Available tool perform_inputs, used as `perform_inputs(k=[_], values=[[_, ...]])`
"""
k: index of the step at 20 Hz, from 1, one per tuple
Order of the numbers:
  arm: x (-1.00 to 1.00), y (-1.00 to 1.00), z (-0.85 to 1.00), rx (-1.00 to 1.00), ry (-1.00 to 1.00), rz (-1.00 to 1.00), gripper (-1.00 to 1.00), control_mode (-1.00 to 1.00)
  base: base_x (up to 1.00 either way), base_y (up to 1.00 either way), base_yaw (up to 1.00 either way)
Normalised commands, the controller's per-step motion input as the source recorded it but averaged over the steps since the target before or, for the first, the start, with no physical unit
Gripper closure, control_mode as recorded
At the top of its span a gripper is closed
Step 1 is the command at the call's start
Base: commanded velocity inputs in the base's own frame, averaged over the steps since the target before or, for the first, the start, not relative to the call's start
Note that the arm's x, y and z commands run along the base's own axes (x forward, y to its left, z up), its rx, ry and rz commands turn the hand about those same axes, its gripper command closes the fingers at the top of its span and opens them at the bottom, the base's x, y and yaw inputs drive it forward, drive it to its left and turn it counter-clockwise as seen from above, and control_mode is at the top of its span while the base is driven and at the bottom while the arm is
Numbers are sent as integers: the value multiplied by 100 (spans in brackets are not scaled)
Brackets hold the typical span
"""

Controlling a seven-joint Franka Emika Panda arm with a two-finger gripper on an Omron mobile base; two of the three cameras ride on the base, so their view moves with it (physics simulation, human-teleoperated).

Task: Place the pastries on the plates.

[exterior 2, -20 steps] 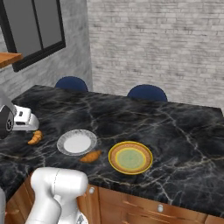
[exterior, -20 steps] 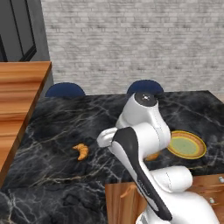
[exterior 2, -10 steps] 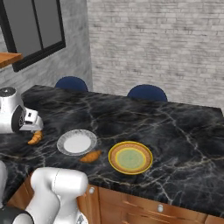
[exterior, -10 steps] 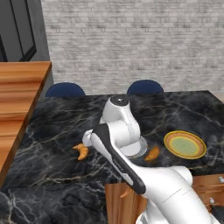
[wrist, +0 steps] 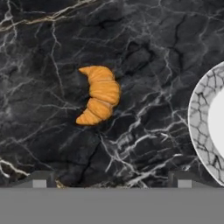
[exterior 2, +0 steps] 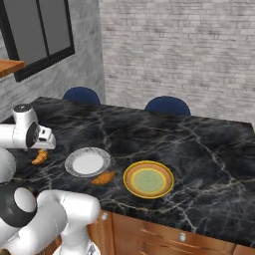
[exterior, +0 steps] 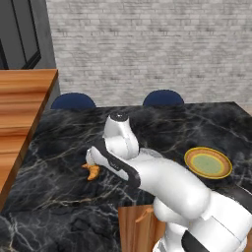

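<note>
The gripper (wrist: 112, 183) hangs over the black marble worktop (wrist: 144, 52) with its two dark tips spread wide and nothing between them. In the hand view, the small curved golden-orange croissant (wrist: 98, 95) lies flat on the worktop just ahead of the tips and a bit to the left of the middle between them. It is not touching them. Its long side runs away from the tips, not across them, with one pointed end close by and the other bent end farther off. So the wide jaws look like they could come down on either side of its middle, I think, after a small slide toward it. The round white-grey plate (wrist: 205, 122) sits beside the croissant, on the right edge of that view, and the two are apart. In the right base view, the croissant (exterior 2: 40, 157) lies just under the gripper (exterior 2: 44, 142), and past it comes the white-grey plate (exterior 2: 87, 162). Next to that plate lies the other small orange pastry lump (exterior 2: 104, 178), still on the bare worktop. Farther on from the croissant sits the round plate with the yellow-orange rim and green middle (exterior 2: 148, 179). Both plates have no pastry on them yet.
</note>
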Motion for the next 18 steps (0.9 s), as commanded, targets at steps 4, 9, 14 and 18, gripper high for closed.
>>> perform_inputs(k=[4, 9, 14, 18], values=[[35, 40, -35, 0, 0, 0, -100, -100, 0, 0, 0], [21, 22, -28, 0, 1, 0, -100, -100, 0, 0, 0], [15, 0, -46, 0, 1, 0, -100, -100, 0, 0, 0], [36, 11, -24, 0, 0, 0, -100, -100, 0, 0, 0]])
